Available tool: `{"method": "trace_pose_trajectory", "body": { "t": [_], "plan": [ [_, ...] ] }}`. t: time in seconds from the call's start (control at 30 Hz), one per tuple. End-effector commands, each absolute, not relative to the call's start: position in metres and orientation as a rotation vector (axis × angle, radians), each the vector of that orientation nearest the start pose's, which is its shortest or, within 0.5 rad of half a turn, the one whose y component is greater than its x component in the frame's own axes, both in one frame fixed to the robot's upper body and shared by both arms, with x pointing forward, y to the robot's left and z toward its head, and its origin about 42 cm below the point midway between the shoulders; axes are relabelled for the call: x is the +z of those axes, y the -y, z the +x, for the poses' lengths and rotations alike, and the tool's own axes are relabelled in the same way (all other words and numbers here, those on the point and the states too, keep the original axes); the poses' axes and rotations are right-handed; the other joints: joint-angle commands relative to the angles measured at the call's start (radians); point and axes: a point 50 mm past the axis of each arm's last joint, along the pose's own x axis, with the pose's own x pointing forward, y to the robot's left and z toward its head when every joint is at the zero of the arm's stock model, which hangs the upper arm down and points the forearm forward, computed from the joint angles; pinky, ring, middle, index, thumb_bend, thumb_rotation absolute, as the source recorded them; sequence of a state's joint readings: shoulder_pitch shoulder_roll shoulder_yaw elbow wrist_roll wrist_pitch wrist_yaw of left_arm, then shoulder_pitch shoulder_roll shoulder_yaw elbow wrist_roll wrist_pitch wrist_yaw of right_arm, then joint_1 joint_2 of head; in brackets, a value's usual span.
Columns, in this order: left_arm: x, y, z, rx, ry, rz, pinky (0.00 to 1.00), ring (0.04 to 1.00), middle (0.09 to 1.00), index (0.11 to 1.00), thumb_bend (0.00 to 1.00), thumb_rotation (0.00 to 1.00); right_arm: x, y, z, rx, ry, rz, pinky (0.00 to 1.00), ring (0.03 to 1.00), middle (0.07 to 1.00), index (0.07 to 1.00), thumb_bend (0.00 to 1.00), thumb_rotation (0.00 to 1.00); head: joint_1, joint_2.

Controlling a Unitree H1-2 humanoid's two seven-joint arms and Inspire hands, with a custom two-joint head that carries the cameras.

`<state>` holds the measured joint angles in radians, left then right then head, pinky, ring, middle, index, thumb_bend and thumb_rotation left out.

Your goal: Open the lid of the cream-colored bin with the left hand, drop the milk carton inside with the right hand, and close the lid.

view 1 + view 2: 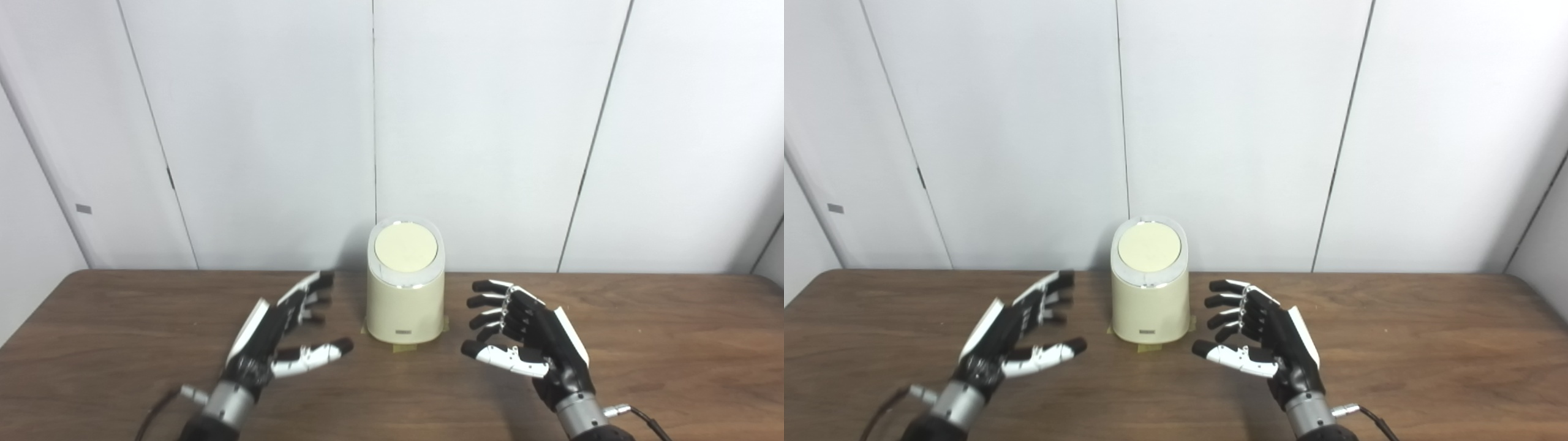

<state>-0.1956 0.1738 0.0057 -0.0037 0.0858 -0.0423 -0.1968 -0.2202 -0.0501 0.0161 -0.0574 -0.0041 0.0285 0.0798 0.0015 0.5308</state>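
Observation:
A cream-colored bin [405, 306] stands upright near the table's back edge, in the middle. Its round lid [406, 248] lies flat and shut on top, ringed by a white rim. My left hand [278, 334] hovers low over the table to the bin's left, open, fingers spread and pointing toward the bin, a gap apart from it. On the bin's right my right hand [527, 334] is open too, its fingers loosely curled toward the bin and holding nothing. No milk carton shows in either view.
The bin sits on bits of tape [404, 348] stuck to the brown wooden table [674, 343]. White wall panels [490, 122] rise right behind the table's back edge. A cable [643, 416] trails from my right wrist.

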Motion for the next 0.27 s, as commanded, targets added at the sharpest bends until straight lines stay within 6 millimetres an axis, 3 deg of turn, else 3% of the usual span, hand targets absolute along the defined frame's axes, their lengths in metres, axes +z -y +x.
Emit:
{"method": "trace_pose_trajectory", "body": {
  "t": [0.0, 0.23],
  "plan": [
    [0.185, -0.244, 0.348, -0.204, 0.334, 0.256, 0.55, 0.611, 0.674, 0.754, 0.71, 0.26, 0.195, 0.199, 0.352, 0.157, 0.327, -0.058, 0.42, 0.537, 0.642, 0.686, 0.67, 0.19, 0.001, 0.001],
    [0.169, -0.252, 0.336, -0.191, 0.294, 0.185, 0.52, 0.619, 0.694, 0.767, 0.68, 0.28, 0.193, 0.2, 0.352, 0.142, 0.346, -0.054, 0.43, 0.545, 0.662, 0.692, 0.69, 0.23, 0.003, 0.005]
  ]
}}
